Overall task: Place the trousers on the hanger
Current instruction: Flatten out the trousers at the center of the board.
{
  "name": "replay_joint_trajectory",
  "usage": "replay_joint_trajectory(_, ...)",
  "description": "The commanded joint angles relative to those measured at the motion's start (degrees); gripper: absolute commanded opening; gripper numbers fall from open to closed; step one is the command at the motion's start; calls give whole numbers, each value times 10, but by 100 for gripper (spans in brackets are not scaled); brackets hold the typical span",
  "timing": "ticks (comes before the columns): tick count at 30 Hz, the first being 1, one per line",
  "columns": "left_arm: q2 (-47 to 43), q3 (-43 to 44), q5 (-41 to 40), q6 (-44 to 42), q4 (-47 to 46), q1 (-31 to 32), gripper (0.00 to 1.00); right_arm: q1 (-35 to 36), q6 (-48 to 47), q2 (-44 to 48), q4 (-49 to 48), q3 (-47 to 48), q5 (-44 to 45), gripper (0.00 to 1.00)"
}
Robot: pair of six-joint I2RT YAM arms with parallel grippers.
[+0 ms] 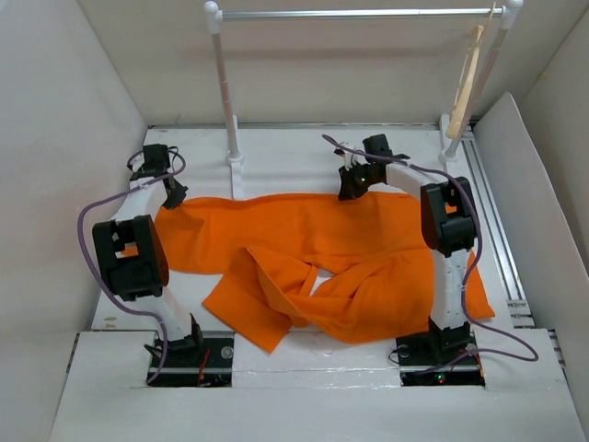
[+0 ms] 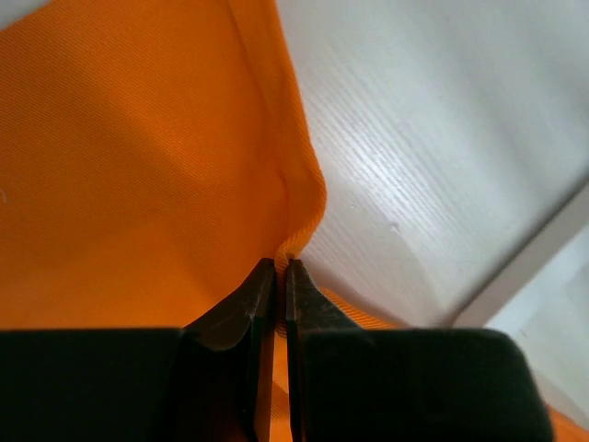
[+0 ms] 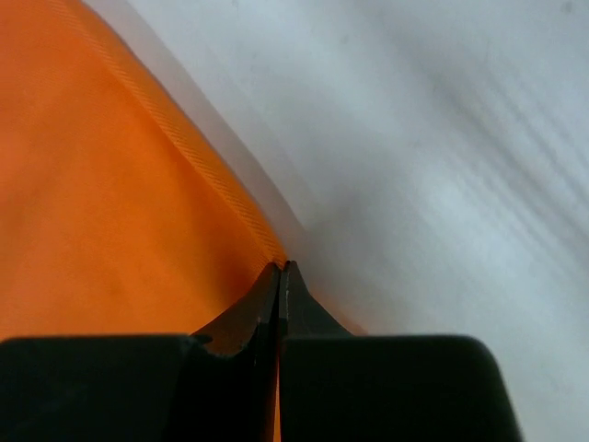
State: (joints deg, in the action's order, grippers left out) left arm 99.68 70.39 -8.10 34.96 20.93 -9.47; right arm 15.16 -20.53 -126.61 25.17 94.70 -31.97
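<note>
Where the two arms are bolted at the near edge of the bench point(image 1: 304, 152), the trousers point(image 1: 368, 249) begin just beyond their bases. They lie spread across the middle of the white surface. The bright orange cloth is bunched and folded over itself at the near centre, with one flap pointing toward the gap between the bases. Further back it lies flatter and runs almost the full width between the arms.

The left arm point(image 1: 133, 253) reaches to the far left corner of the cloth. In its wrist view the left jaws are pressed together, with only a sliver between the fingertips point(image 2: 262, 290). A fold of the orange edge is pinched there and bare bench shows to the right.

The right arm point(image 1: 448, 221) bends inward to the far edge of the cloth, right of centre. The right jaws are likewise closed tight. The stitched hem runs straight into the tips, and a thin strip of orange shows between the fingers. That view is blurred, so the exact depth of the bite cannot be told.

Behind the cloth stands the rack point(image 1: 359, 14), two white posts carrying a silver bar. The hanger point(image 1: 467, 78), pale and wood-coloured, hangs at the bar's right end beside the right post, well apart from the trousers.
</note>
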Motion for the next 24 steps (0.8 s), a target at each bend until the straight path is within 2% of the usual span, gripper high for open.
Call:
replay_joint_trajectory(1,-64,-3,-21,2,9,-1,0,-16,44,78,-69,-47,-4,0)
replay_joint_trajectory(4,-92,1,-31,8,8,-1,0,-21,66,137,-100,-78,10,0)
replay_joint_trajectory(8,-88,23,-35,14,-19,-1,0,-21,82,146,-113,-61,30,0)
replay_joint_trajectory(10,-30,61,-29,16,-8,-1,0,-28,83,105,-76,-1,49,0)
replay_joint_trajectory(12,43,152,-44,19,7,7,0,-28,87,58,-60,57,80,0)
replay_joint_trajectory(13,69,152,-44,14,10,7,0,-28,85,41,-45,79,81,0)
replay_joint_trajectory(15,144,234,-60,0,37,16,0,-28,88,12,-28,115,120,0)
replay_joint_trajectory(17,190,322,-59,-9,68,24,9,-28,91,-10,-16,150,161,0)
replay_joint_trajectory(18,217,345,-65,-10,96,24,15,-22,102,-12,-15,154,178,16)
replay_joint_trajectory(19,221,361,-69,-19,99,24,37,-22,103,-12,-16,164,183,30)
replay_joint_trajectory(20,221,374,-80,-24,103,24,52,-15,103,-5,-18,166,183,47)
replay_joint_trajectory(21,206,373,-85,-28,104,24,72,-3,103,0,-15,167,183,61)
replay_joint_trajectory(24,145,315,-95,-46,77,12,76,21,92,44,6,144,176,65)
